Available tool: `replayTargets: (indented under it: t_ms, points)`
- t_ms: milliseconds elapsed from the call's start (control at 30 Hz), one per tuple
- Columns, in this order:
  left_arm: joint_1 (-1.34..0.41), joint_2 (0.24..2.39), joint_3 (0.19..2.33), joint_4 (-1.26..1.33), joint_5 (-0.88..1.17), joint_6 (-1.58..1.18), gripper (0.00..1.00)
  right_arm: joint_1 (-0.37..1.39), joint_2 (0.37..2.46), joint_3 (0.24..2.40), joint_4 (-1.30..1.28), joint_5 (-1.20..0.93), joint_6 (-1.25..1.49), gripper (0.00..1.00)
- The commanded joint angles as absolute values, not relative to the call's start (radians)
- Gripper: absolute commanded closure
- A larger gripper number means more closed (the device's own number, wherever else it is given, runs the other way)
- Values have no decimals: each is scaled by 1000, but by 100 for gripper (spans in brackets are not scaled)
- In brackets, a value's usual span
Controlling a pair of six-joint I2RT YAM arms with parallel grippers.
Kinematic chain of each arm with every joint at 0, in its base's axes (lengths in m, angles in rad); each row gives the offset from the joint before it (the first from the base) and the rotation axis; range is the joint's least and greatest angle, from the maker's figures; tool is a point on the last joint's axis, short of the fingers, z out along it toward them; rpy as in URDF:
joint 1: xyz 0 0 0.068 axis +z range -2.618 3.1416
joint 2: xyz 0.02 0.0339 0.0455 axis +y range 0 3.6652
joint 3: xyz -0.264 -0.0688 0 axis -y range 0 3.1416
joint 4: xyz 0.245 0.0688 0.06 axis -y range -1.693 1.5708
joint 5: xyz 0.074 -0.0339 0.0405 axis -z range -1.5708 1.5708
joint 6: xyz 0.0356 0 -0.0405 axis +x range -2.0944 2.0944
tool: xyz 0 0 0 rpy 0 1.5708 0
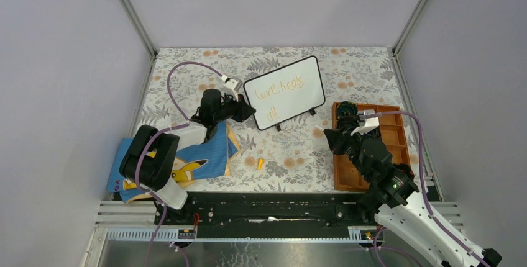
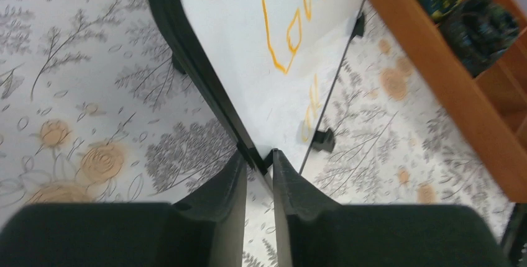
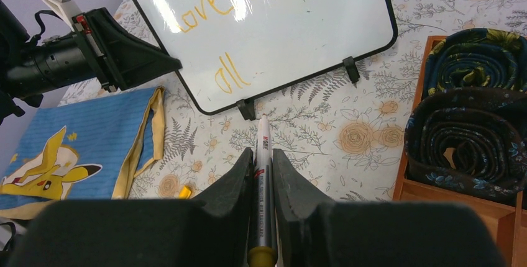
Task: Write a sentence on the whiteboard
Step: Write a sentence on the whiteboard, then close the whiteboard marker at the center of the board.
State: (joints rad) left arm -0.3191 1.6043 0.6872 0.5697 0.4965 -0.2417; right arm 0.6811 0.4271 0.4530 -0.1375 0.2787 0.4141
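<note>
One whiteboard (image 1: 309, 98), one marker (image 3: 263, 186), one sentence (image 1: 279, 88)

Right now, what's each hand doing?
Left hand: closed on the whiteboard frame.
Right hand: closed on a marker.

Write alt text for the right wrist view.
The right end effector grips a marker pointing at a whiteboard with orange words "love heals all". The left end effector pinches its left edge; a blue cloth lies left, a tray right.
</note>
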Motion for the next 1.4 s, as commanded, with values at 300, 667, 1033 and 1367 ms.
replayTargets:
  t_ms: [300,667,1033,1367]
  points:
    - [-305,1595,659,431,417,-157,59,675,409,455,-95,293,392,100]
    - [-306,1540,642,437,390,-168,51,675,407,461,-100,289,389,100]
    - [-298,1459,626,401,288,-247,38,675,413,470,-100,284,388,100]
    - [-268,1128,589,196,-42,-331,26,675,421,475,-83,245,384,100]
